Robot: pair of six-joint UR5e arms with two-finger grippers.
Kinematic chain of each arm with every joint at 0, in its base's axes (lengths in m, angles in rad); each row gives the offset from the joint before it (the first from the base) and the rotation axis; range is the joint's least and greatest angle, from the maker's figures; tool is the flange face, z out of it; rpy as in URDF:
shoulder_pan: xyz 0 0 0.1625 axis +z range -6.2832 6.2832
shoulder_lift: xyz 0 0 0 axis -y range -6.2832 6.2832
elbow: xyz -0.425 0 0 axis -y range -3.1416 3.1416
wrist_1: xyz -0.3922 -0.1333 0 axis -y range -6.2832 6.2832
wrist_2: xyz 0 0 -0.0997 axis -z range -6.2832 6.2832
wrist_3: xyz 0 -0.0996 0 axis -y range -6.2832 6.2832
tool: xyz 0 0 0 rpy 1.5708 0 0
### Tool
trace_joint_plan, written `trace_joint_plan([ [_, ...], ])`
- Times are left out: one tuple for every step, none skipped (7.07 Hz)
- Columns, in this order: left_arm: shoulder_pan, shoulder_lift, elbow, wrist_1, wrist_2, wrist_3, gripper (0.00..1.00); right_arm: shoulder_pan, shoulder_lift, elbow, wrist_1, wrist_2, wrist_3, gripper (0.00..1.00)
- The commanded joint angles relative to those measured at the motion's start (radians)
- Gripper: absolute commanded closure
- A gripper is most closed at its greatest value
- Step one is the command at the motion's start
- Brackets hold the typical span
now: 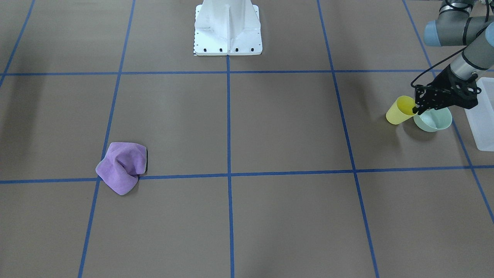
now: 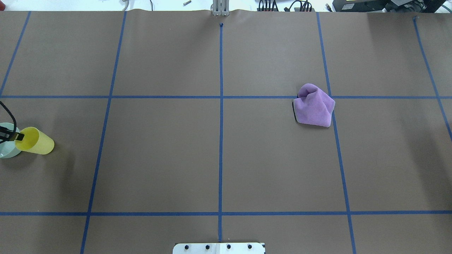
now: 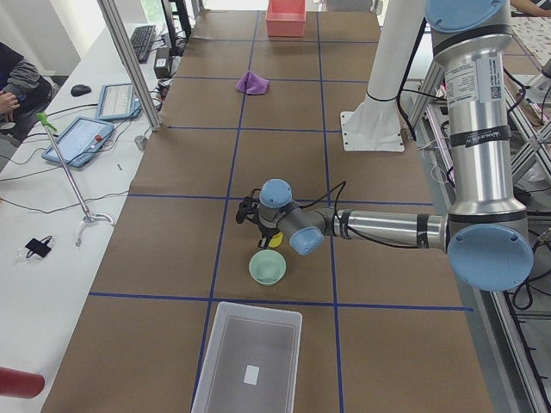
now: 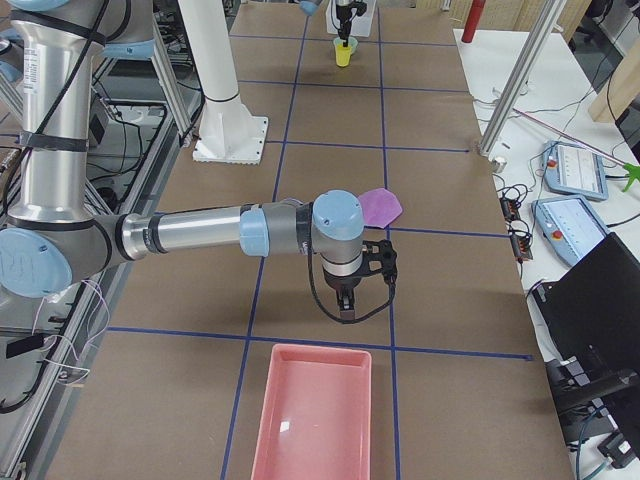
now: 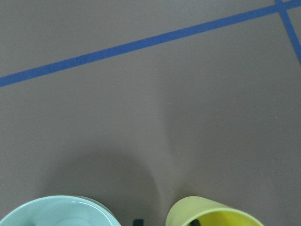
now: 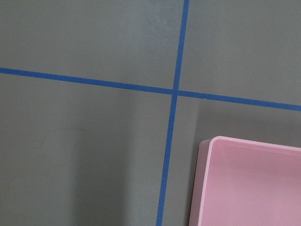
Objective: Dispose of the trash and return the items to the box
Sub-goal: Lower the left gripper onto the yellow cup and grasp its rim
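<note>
The pale-yellow cup (image 1: 399,111) is tilted, its mouth turned toward my left gripper (image 1: 416,109). The gripper is closing on the cup's rim, one finger inside and one outside. The overhead view shows the gripper at the cup (image 2: 37,141). The mint-green bowl (image 1: 434,120) stands upright right beside the cup, under the gripper. The left wrist view shows the cup's rim (image 5: 214,213) and the bowl's rim (image 5: 61,209). The frosted white box (image 3: 250,361) sits just past the bowl at the table's end. My right gripper (image 4: 345,305) hangs over bare table; I cannot tell whether it is open or shut.
A crumpled purple cloth (image 2: 314,106) lies on the right half of the table, at the left in the front view (image 1: 122,166). A pink tray (image 4: 315,410) sits at the right end, near the right gripper. The white robot base (image 1: 227,27) stands mid-table at the robot's edge.
</note>
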Motion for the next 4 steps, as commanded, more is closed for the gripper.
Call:
trace_joint_plan([
  [-0.002,0.022,-0.016,-0.04,-0.012,0.001,1.0,0.0,-0.002,0.0,0.0,0.0,0.0,0.0],
  [-0.01,0.026,-0.054,-0.031,-0.035,0.0,1.0,0.0,-0.002,0.0,-0.001,0.0,0.0,0.0],
  [-0.033,0.019,-0.075,-0.018,-0.146,0.0,1.0,0.0,-0.002,0.0,0.0,0.0,0.0,0.0],
  [-0.11,0.02,-0.076,-0.017,-0.178,0.001,1.0,0.0,-0.002,0.0,0.0,0.0,0.0,0.0],
])
